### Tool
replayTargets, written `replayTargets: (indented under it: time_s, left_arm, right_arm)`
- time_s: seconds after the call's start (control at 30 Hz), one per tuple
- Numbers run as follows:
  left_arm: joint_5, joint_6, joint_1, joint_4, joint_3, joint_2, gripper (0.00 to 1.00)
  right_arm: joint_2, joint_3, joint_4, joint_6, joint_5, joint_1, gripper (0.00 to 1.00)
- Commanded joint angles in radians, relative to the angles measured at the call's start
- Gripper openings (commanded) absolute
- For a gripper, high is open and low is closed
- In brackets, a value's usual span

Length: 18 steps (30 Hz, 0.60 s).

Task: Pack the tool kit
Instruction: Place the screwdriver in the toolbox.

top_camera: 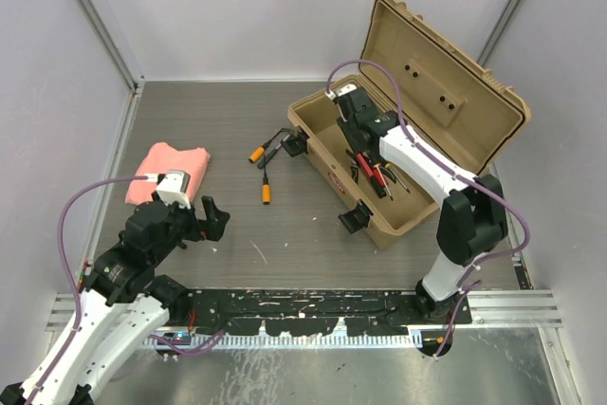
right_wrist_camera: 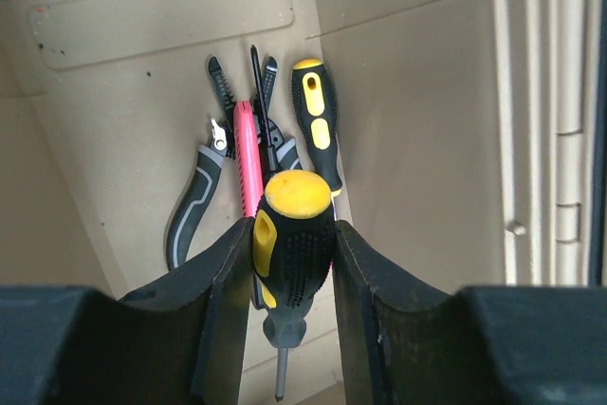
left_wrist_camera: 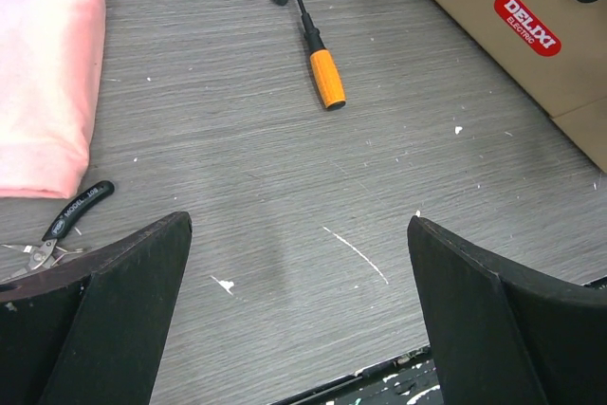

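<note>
Case (top_camera: 446, 92), lid up, sits at 2 o'clock on the table (top_camera: 285, 253). The right gripper (right_wrist_camera: 294, 253) reaches into it, fingers pinching a yellow-black screwdriver (right_wrist_camera: 299, 198) above pliers (right_wrist_camera: 194, 198) and other tools lying inside. The left gripper (left_wrist_camera: 299, 225) hovers at 8 o'clock beside the cloth (top_camera: 169, 170), fingers spread wide, holding nothing. An orange screwdriver (left_wrist_camera: 327, 78) lies at the case's 9 o'clock.

The top camera looks steeply down from behind me, holding the whole grey wood-grain table (top_camera: 209, 111), my black base plate (top_camera: 303, 305) along its bottom edge. My left wrist camera looks low across that table; its orange-handled screwdriver (left_wrist_camera: 325, 76), upper middle, lies centre-left from above. My right wrist camera stares close into the open tan ribbed plastic case (right_wrist_camera: 408, 139), upper right from above.
</note>
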Motion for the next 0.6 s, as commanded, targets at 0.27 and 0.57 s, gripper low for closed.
replayTargets:
  time_s: [0.27,0.57]
  left_arm:
    - [0.013,0.026,-0.002,0.039,0.001,-0.005,0.98]
    - [0.037,0.028,-0.001,0.043,0.001,0.013,0.98]
  right_arm:
    - [0.224,0.112,0.061,-0.04,0.009,-0.023,0.06]
    - [0.269,0.085,0.17,-0.079,0.057,-0.029,0.12]
